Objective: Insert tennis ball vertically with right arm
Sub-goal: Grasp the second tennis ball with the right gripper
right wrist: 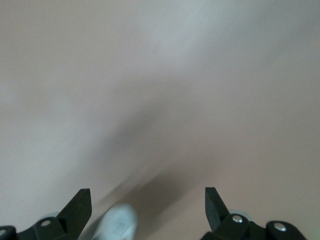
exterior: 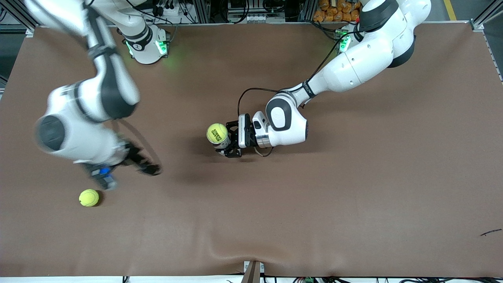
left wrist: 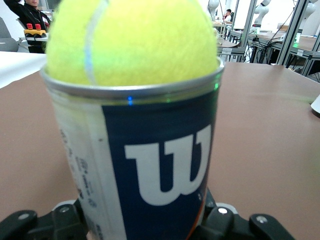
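Light, springy, fuzzy ball (exterior: pixel 217 133) seated atop can (left wrist: pixel 145 170) gripped by left gripper (exterior: pixel 232 141) mid-tabletop; right gripper (exterior: pixel 125 165) wide, empty.

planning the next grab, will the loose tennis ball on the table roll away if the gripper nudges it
Probably. The loose ball is round and sits free on the flat brown table, so a sideways touch would likely send it rolling. Its fuzzy surface should grip well, not slip. The right gripper, open high above the table, should close evenly from both sides.
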Controlling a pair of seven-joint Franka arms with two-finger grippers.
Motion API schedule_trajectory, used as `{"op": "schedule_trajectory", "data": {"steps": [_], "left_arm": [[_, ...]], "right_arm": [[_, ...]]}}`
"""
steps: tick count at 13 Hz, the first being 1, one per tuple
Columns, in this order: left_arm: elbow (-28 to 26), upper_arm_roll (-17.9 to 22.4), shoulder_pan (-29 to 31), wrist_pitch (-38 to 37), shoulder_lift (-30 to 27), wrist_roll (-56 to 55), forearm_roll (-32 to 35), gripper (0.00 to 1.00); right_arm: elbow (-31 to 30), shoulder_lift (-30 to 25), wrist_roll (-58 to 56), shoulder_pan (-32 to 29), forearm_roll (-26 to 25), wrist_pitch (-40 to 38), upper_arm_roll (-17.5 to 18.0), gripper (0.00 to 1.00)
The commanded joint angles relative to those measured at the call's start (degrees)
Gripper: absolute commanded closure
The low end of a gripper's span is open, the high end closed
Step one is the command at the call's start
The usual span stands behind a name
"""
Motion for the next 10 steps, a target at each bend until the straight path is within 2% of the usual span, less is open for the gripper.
{"op": "schedule_trajectory", "data": {"steps": [1,3,6,8,10], "left_arm": [[0.3,0.4,-0.4,0.6,0.0,2.2,-1.8,0.14],[0.3,0.4,-0.5,0.6,-0.3,2.2,-1.8,0.04],[0.3,0.4,-0.5,0.6,-0.4,2.9,-1.8,0.0],[0.2,0.4,-0.5,0.6,-0.5,2.9,-1.8,0.0],[0.2,0.4,-0.6,0.6,-0.5,2.9,-1.8,0.0]], "right_arm": [[1.5,4.4,-10.3,-6.7,-7.4,2.4,1.4,0.0],[1.9,7.0,-15.9,-9.6,-11.0,7.0,1.4,0.0],[6.9,13.3,-20.8,-13.0,-14.5,14.9,1.4,0.0],[7.9,17.1,-25.2,-14.5,-15.1,22.5,1.4,0.0],[7.8,19.2,-30.2,-16.3,-15.1,26.6,1.4,0.0]]}}
